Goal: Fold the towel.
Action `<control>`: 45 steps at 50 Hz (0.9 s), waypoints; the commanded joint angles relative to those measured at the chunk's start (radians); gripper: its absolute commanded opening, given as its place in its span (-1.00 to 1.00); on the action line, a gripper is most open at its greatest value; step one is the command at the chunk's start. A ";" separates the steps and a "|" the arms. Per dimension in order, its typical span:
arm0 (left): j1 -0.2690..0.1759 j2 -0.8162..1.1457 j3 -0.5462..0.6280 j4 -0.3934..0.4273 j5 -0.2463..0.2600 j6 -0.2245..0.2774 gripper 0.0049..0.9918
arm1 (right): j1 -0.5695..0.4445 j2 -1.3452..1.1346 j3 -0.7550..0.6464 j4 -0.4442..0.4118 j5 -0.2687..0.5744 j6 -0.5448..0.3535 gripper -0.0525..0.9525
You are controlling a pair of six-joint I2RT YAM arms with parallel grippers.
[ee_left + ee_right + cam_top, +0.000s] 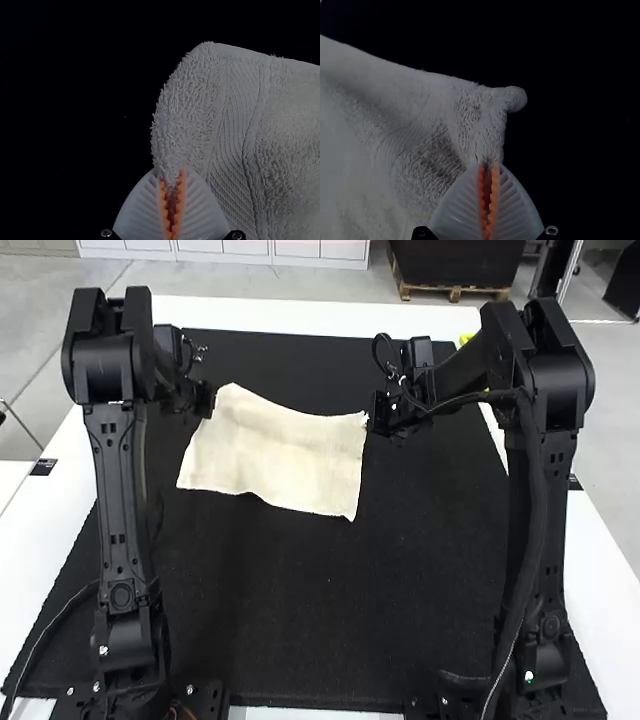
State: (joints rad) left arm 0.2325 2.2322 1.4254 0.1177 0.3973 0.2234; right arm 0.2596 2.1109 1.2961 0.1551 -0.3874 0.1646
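the towel (285,455) is spread out between the two arms, over a black mat (300,620) on the white surface (300,314), its edges a bit wavy. the left claw (208,406) is clamped on the towel's left edge, near the far corner. over on the other side, the right claw (376,422) has its fingers (512,205) pinched on the towel close to its far right corner.

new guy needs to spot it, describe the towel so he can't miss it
Find the black mat on the white table. Over its far half, between the left gripper and the right gripper, is the towel, each gripping it near a far corner. Its cream, fuzzy cloth sets it apart from the dark mat.
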 commanded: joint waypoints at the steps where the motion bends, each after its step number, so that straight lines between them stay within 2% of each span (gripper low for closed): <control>1: 0.033 -0.042 -0.013 0.010 0.012 0.002 -0.96 | -0.036 -0.072 -0.001 0.003 -0.013 0.006 -0.95; 11: 0.044 -0.072 -0.052 0.003 0.055 0.002 -0.96 | -0.033 -0.089 -0.009 -0.023 -0.047 0.003 -0.95; 22: 0.044 -0.123 -0.089 0.022 0.069 0.002 -0.96 | -0.029 -0.114 -0.020 -0.038 -0.079 -0.002 -0.95; 37: 0.045 -0.175 -0.157 0.082 0.077 0.002 -0.96 | -0.026 -0.152 -0.054 -0.038 -0.093 0.003 -0.95; 45: 0.068 -0.210 -0.223 0.143 0.083 0.002 -0.96 | -0.029 -0.166 -0.075 -0.040 -0.107 0.001 -0.95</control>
State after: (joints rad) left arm 0.2668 2.0708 1.2320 0.2329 0.4709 0.2234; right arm 0.2531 2.0071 1.2285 0.1120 -0.4683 0.1646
